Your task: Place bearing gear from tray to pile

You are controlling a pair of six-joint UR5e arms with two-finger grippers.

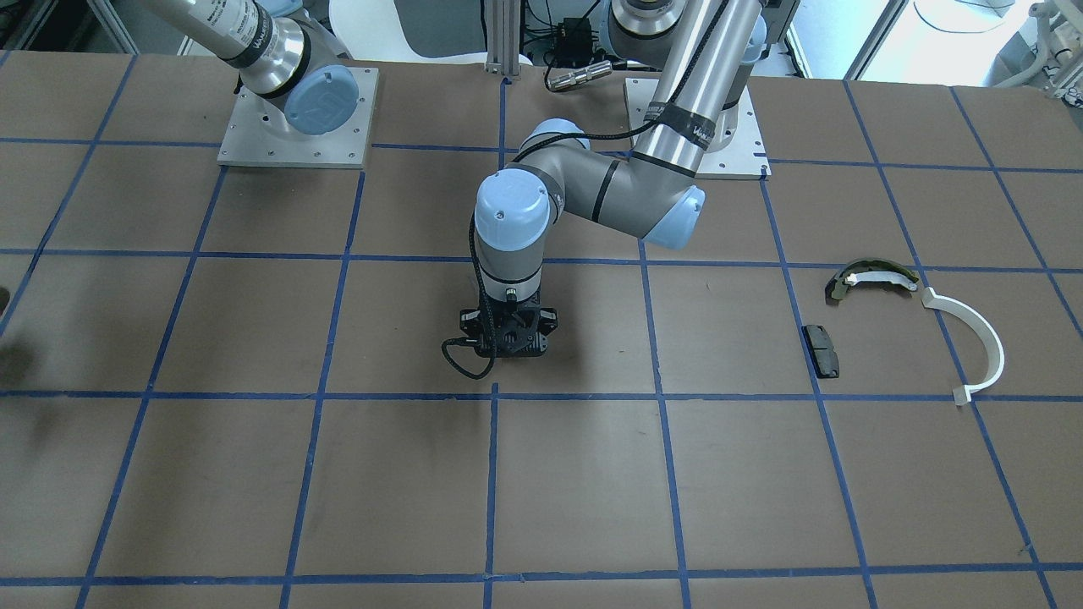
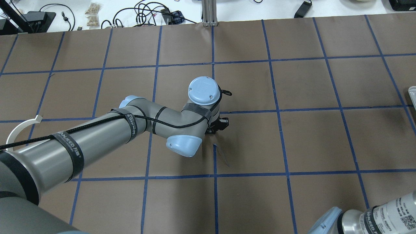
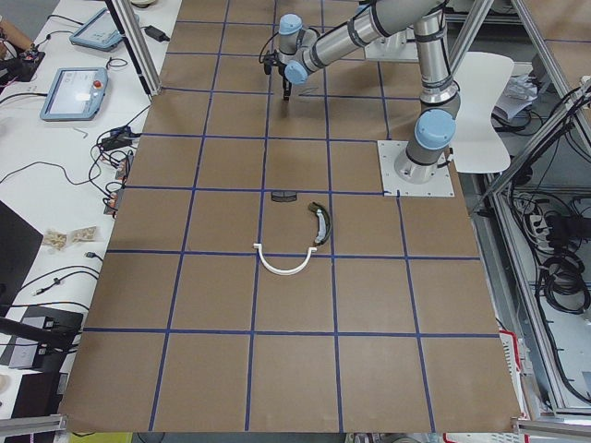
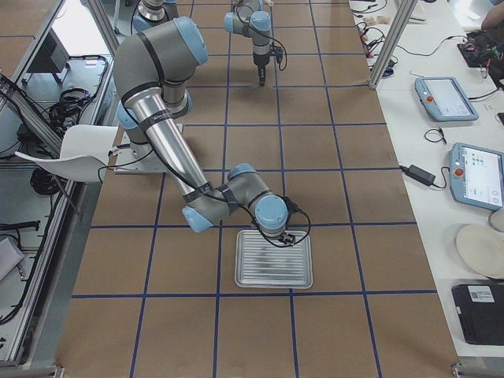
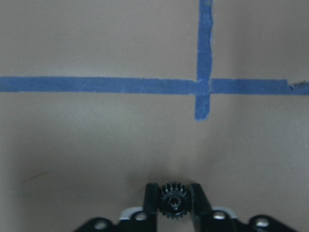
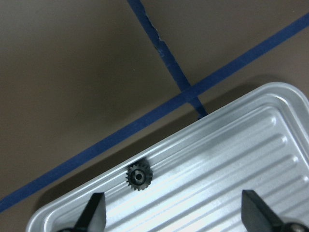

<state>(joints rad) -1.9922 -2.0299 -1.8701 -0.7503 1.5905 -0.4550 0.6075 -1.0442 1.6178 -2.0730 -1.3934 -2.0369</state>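
My left gripper is shut on a small black toothed gear and holds it low over the brown table, near a tape crossing at mid-table. The pile lies apart on my left side: an olive-and-white brake shoe, a thin white half-ring and a small black pad. My right gripper is open over the ribbed metal tray. A second small black gear lies in the tray near its rim, just ahead of the left fingertip.
The tray sits on the table on my right side, its corner just showing in the overhead view. Blue tape lines grid the brown table. The arm base plates stand at the robot's edge.
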